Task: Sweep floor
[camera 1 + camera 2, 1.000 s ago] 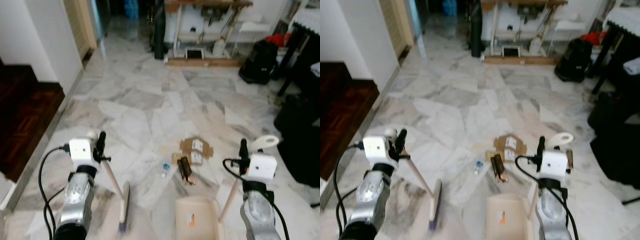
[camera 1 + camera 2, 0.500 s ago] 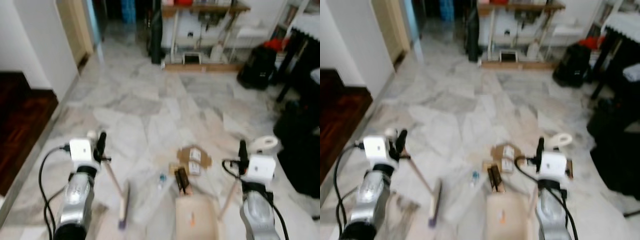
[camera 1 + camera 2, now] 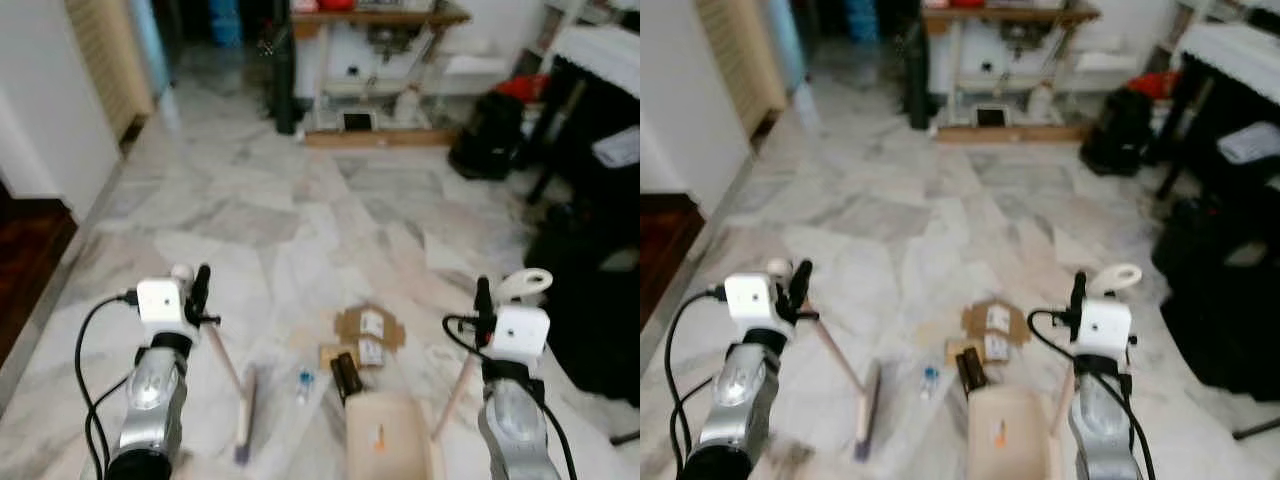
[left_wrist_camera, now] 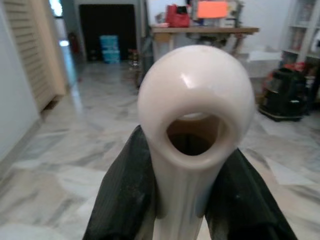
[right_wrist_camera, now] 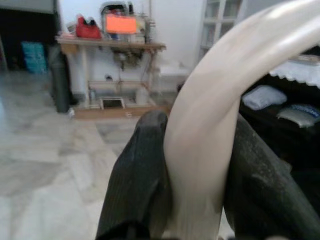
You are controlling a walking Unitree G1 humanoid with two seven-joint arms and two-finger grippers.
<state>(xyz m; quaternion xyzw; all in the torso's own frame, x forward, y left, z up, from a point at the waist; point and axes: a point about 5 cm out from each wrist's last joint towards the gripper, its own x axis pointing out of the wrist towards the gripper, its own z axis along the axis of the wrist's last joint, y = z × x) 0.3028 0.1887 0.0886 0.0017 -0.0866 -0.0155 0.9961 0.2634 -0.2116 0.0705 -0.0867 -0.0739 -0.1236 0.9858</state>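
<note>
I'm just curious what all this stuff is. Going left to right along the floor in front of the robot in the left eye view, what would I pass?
Left gripper holding the broom handle → broom head → small bottle → cardboard scraps → dustpan handle held by the right gripper.

1. Dustpan (image 3: 385, 440): its near end is cut off by the lower edge of the left eye view; the small orange mark inside it is too small to identify.
2. Small bottle-like item (image 3: 303, 381) on the floor: too small to identify.
3. Flattened cardboard pieces (image 3: 366, 328): the print on their white labels is illegible.
4. Dark object (image 3: 345, 375) at the dustpan's far edge: indistinct in form.
5. Broom handle (image 4: 192, 140): its shaft below the looped end is hidden between the black fingers (image 4: 125, 195) in the left wrist view.
6. Shelf unit (image 3: 370, 60) at the far wall: its contents are blurred.
</note>
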